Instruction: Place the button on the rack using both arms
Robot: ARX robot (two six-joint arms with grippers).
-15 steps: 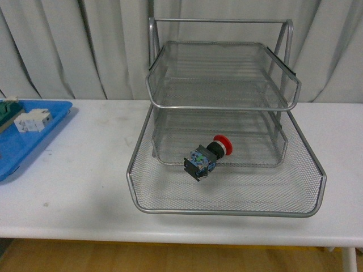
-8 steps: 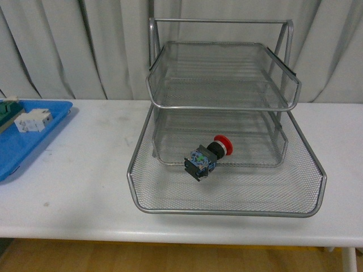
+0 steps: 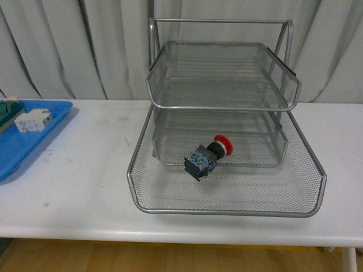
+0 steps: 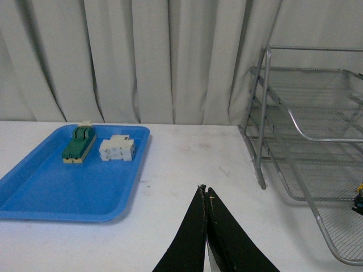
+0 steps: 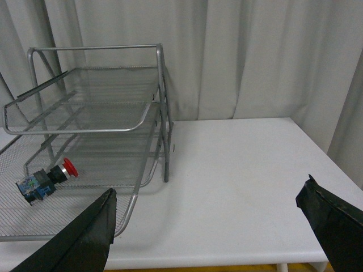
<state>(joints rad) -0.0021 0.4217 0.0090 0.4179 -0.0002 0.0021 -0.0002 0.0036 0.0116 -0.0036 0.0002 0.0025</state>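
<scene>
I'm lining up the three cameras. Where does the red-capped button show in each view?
Front view: the button lies on its side in the rack's lowest tray, pulled forward.
Left wrist view: button barely in, cut off at the picture's edge, same tray.
Right wrist view: button whole, in the same tray.
Shared landmark: the rack's tubular frame.

You're looking at a shiny metal wire-mesh rack (image 3: 222, 107), a button (image 3: 207, 156) with a glossy plastic cap (body duller), a smooth blue plastic tray (image 3: 22, 148), a matt white table (image 3: 85, 170) and a cloth curtain (image 3: 57, 51).
</scene>
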